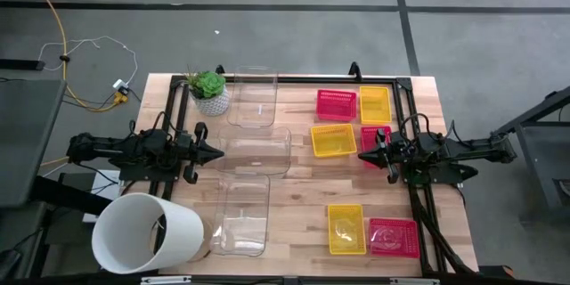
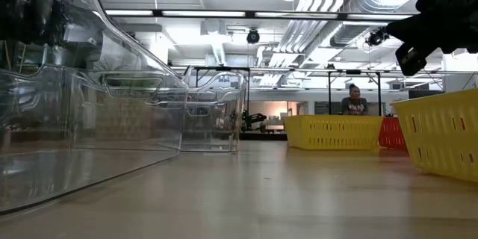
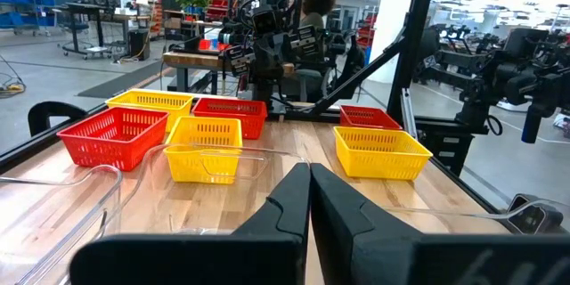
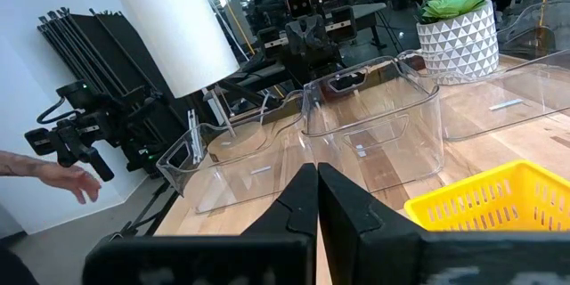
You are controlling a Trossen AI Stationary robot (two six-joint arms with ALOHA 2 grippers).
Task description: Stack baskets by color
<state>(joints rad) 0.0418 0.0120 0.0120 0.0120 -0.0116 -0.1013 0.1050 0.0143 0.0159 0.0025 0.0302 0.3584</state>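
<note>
Several small mesh-sided baskets sit flat on the right half of the wooden table. Red (image 1: 336,104) and yellow (image 1: 375,104) are at the far side. Yellow (image 1: 333,140) and red (image 1: 375,138) are in the middle. Yellow (image 1: 346,229) and red (image 1: 394,237) are near the front. My left gripper (image 1: 214,153) is shut and level at the table's left, pointing across at the baskets (image 3: 205,147). My right gripper (image 1: 363,155) is shut and level above the middle red basket, beside the middle yellow one (image 4: 494,200). Neither gripper holds anything.
Three clear plastic bins (image 1: 252,98) (image 1: 256,151) (image 1: 240,214) stand in a row down the table's middle-left. A big white cylinder (image 1: 147,232) is at the front left corner, a potted plant (image 1: 209,92) at the far left. A person's hand (image 4: 62,178) shows beyond the table's front side.
</note>
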